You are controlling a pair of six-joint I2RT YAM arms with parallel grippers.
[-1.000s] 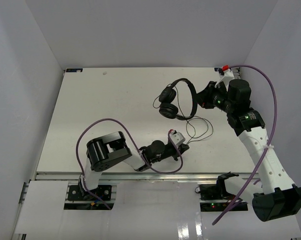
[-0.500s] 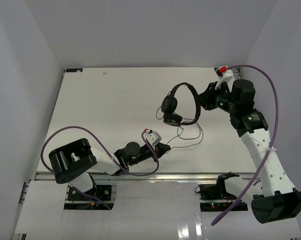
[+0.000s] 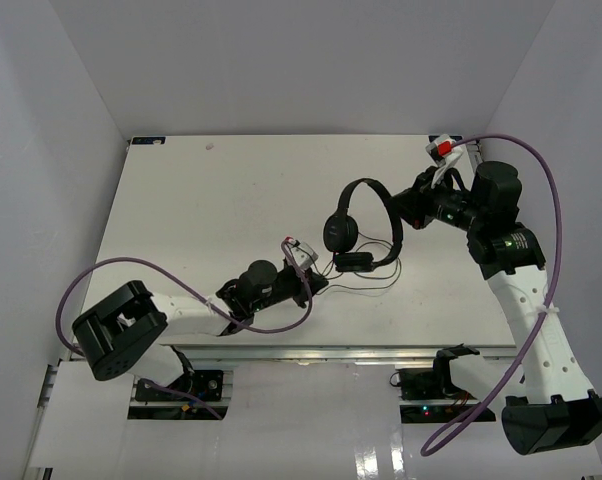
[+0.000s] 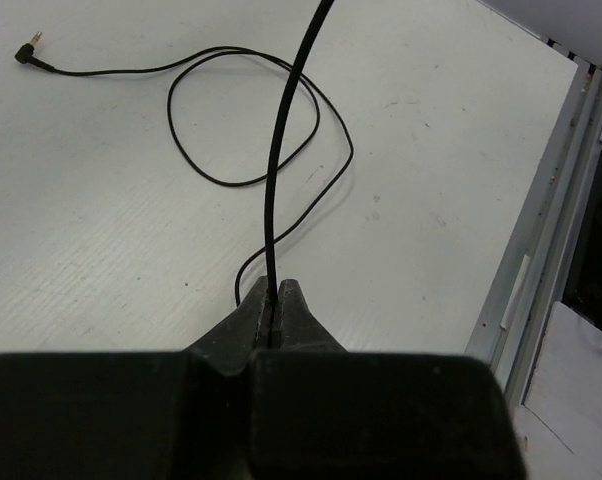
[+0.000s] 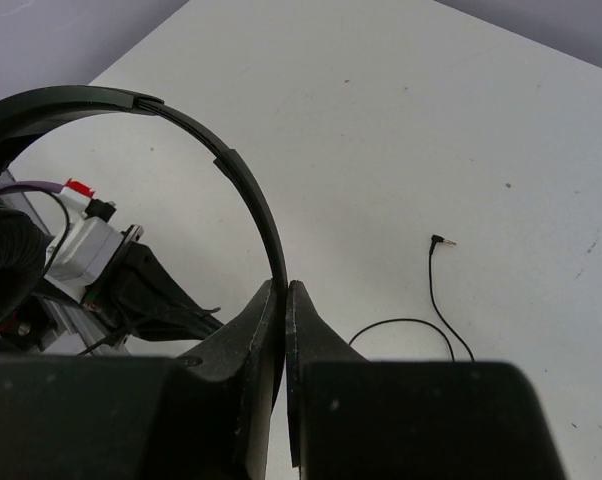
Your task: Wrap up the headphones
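- The headphones [image 3: 339,232] are seen right of the middle of the white surface [image 3: 201,200], their headband clamped in the right gripper [image 5: 284,292].
- The thin cord [image 4: 279,170] is pinched tight in the left gripper [image 4: 274,292]; its slack is looped on the surface.

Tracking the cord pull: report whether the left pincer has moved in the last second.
Yes. The left pincer, shut on the headphones cord, has shifted left along the table front edge.
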